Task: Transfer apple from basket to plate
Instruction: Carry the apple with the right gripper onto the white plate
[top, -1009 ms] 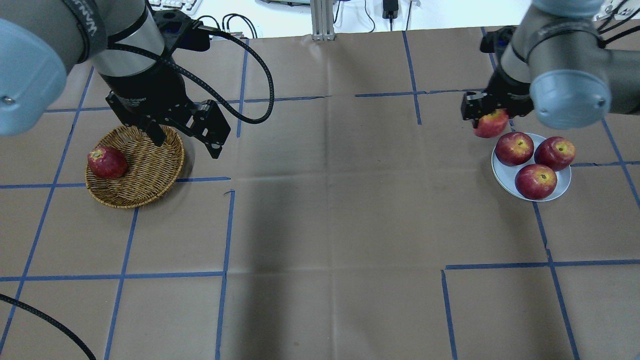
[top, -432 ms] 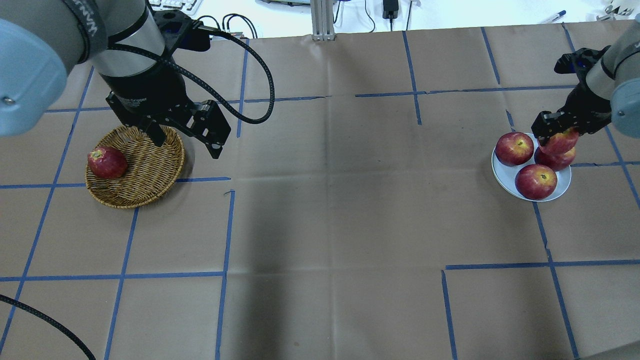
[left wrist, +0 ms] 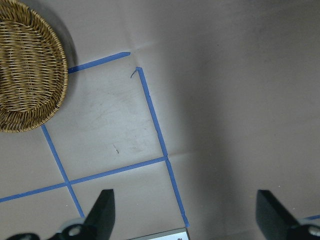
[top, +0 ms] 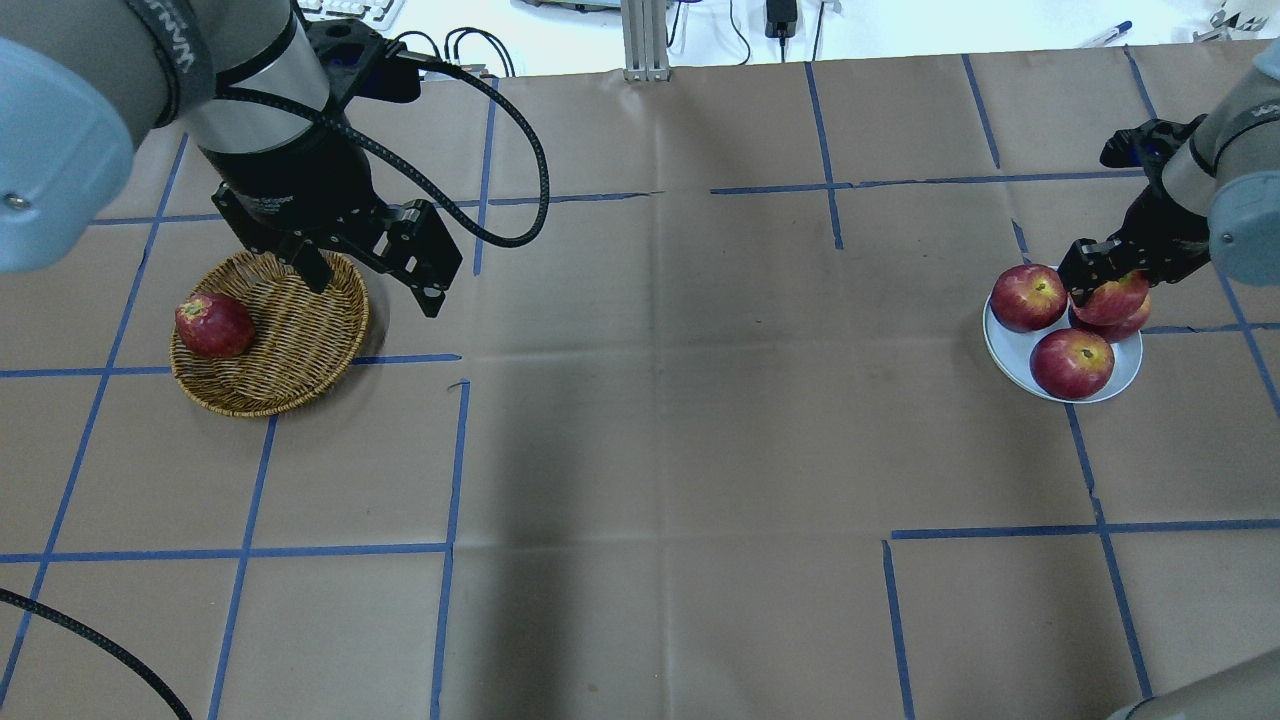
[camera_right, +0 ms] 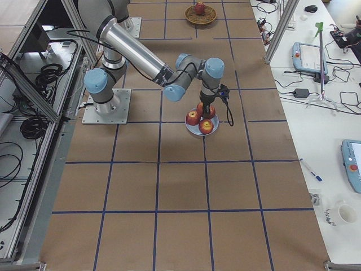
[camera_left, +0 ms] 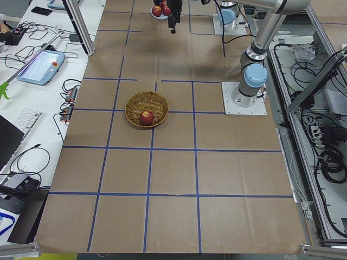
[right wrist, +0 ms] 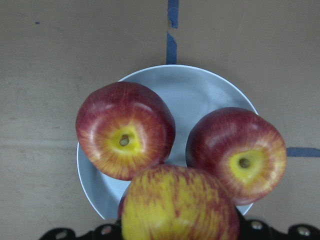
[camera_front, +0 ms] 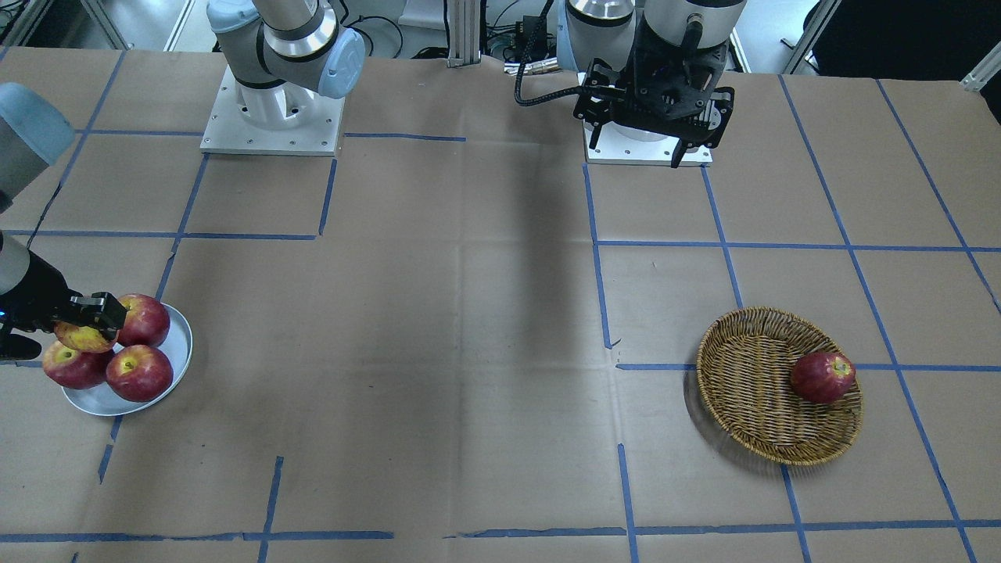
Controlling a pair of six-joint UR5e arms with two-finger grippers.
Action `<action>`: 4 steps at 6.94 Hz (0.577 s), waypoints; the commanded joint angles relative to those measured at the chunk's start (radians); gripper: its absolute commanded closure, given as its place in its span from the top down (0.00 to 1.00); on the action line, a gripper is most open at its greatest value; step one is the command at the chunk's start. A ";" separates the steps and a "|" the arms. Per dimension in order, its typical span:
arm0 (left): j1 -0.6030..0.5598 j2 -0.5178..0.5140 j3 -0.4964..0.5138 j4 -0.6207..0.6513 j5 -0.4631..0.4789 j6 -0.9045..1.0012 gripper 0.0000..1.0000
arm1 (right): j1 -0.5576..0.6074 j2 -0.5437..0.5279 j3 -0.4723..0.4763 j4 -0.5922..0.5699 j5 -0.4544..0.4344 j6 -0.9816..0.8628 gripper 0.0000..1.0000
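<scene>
overhead, the right gripper (top: 1100, 272) grips the apple (top: 1118, 296) low over the plate (top: 1008, 360), seemingly resting on a red apple (top: 1126, 326) beneath it, though that is hard to tell. the left gripper (top: 375, 290) hangs high above the table, away from the basket (top: 300, 345) — its wrist view shows the fingers (left wrist: 103, 212) spread wide.

Brown paper-covered table (top: 660, 400), blue tape grid (top: 450, 450), wicker basket (top: 300, 340) and grey plate (right wrist: 200, 92) well apart
</scene>
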 commanded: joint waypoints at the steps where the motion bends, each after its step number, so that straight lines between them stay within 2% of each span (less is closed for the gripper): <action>1: 0.000 -0.001 0.000 0.000 -0.001 0.000 0.99 | 0.000 0.024 0.001 -0.018 -0.002 0.001 0.59; 2: 0.000 -0.001 0.000 0.000 -0.001 0.000 0.99 | 0.000 0.024 0.001 -0.018 -0.010 -0.004 0.89; 3: 0.000 -0.001 0.002 0.000 -0.001 0.000 0.99 | 0.000 0.022 -0.005 -0.012 -0.013 -0.001 1.00; 4: 0.000 -0.001 0.000 -0.001 -0.001 0.000 0.99 | -0.002 0.004 -0.013 -0.002 -0.013 0.001 1.00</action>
